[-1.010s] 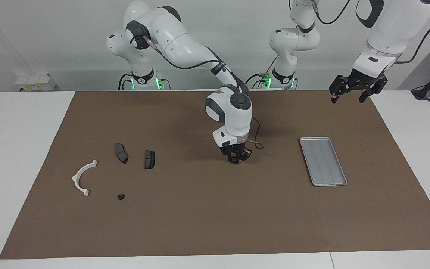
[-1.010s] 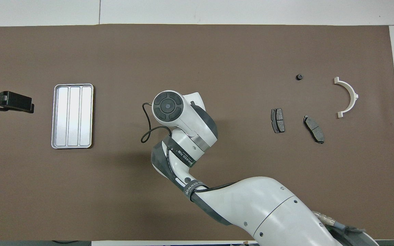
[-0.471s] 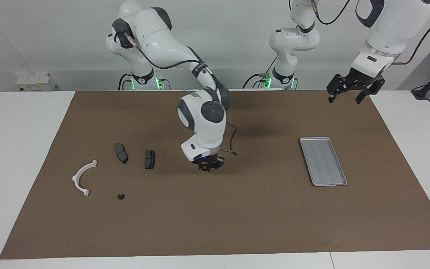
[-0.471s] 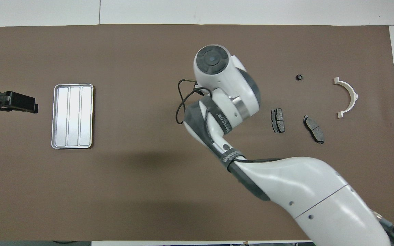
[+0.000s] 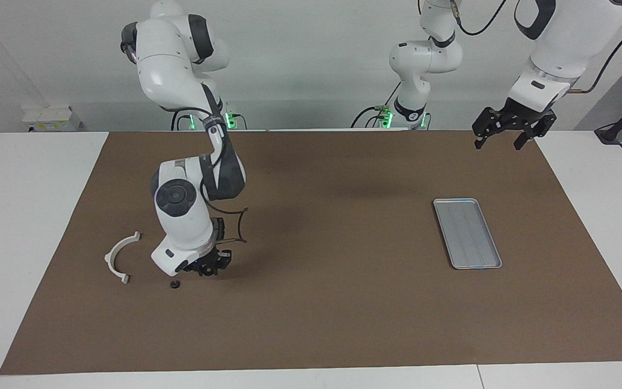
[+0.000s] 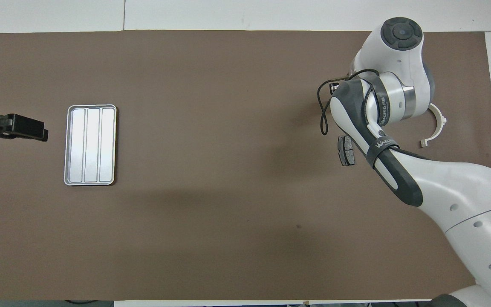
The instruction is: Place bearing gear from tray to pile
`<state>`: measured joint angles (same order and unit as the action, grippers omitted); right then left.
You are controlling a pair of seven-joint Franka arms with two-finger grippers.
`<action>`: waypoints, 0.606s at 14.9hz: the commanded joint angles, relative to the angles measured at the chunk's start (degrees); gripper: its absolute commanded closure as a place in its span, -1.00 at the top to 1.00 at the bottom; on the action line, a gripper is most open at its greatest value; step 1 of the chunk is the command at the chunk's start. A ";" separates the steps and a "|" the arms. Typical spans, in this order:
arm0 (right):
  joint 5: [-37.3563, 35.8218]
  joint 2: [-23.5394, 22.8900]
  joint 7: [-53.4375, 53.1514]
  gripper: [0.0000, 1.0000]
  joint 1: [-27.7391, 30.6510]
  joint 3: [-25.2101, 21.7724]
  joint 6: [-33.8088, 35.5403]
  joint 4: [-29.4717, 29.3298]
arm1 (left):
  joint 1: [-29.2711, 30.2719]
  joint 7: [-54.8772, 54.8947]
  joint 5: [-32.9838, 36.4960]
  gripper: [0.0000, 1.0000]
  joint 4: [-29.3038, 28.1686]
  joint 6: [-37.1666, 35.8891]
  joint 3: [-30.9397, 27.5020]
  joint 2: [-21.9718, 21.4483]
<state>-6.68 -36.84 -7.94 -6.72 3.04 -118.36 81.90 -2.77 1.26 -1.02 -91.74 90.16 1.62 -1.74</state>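
While the left arm waits, the right arm reaches down at its own end of the mat [image 5: 311, 324]. Bracket [image 5: 118, 254]: white, semicircular, flat on the mat. Gear [image 5: 173, 283]: small, black, on the mat near the bracket and slightly farther from the robots. Right gripper [image 5: 207, 268]: low over the mat just beside the gear and apart from it; whether it is clenched or released cannot be told. Pad [image 6: 346, 150]: dark grey, partly under the right arm in the overhead view. Tray [image 5: 467, 233]: toward the left arm's end, well apart from the gear. Left gripper [image 5: 499, 145]: released, jaws spread, raised over the mat's edge.
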 commanded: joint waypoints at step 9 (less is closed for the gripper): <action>0.09 0.28 1.17 1.00 0.92 0.92 -8.82 6.34 | -0.57 0.67 -0.73 1.00 0.07 -0.16 -0.48 -0.46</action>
<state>-6.77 -37.22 -7.33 -6.61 3.19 -125.90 86.47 -2.77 1.27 -1.03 -91.74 90.18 1.62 -1.74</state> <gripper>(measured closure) 0.581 0.000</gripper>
